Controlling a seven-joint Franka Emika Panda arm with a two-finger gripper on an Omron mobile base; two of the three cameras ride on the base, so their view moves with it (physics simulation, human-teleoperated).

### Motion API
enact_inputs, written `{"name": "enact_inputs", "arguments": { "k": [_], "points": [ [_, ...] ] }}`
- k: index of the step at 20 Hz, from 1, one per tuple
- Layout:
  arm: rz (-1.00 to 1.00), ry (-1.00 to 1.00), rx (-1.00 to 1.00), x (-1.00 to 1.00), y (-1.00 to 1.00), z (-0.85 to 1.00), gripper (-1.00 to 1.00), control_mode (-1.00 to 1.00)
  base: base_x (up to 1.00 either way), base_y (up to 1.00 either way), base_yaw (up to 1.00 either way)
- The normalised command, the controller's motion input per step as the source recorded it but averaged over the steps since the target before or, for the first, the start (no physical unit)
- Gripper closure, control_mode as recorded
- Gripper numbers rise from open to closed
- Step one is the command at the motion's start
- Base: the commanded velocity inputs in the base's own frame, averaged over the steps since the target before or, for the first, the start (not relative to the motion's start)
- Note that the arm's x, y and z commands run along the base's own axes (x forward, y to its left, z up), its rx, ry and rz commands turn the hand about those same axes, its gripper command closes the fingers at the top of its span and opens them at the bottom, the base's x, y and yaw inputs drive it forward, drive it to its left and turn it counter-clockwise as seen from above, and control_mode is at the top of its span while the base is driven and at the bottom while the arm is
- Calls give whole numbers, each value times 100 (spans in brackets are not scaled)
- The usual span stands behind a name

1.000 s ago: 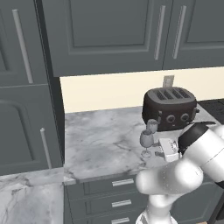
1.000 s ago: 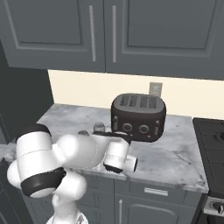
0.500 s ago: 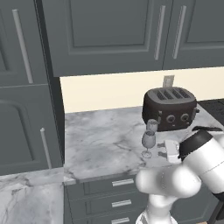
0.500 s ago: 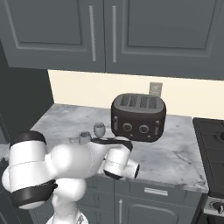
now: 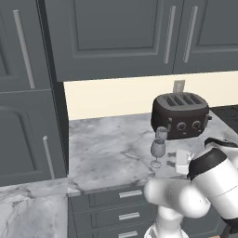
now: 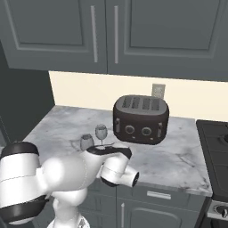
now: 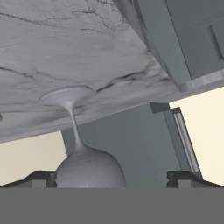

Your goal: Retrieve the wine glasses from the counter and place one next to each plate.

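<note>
Flanking upright wine glass (image 7: 87,168): open claw (image 7: 113,177)

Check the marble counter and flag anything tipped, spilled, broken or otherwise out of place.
Nothing stands out. Both wine glasses stand upright on the counter beside the toaster, which sits square against the wall. No spill or damage shows.

Two wine glasses upright on the counter (image 5: 111,148), just beside each other, near the front edge. Nearer glass (image 5: 157,149) grey-tinted, rounded bowl, thin stem, round foot; farther glass (image 5: 161,134) close behind it
</note>
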Motion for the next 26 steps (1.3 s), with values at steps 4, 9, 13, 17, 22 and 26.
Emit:
{"name": "enact_inputs", "arguments": {
  "k": [4, 9, 13, 17, 22, 26],
  "points": [
    [-2, 4, 0, 5, 21, 0, -100, -100, 0, 0, 0],
    [0, 2, 0, 10, 7, 0, -100, -100, 0, 0, 0],
    [0, 5, 0, 9, 6, -9, -100, -100, 0, 0, 0],
    [-1, 6, 0, 2, 0, -18, -100, -100, 0, 0, 0],
    [-5, 6, 0, 1, 0, -22, -100, -100, 0, 0, 0],
    [-3, 1, -1, 19, 1, -4, -100, -100, 0, 0, 0]
  ]
}}
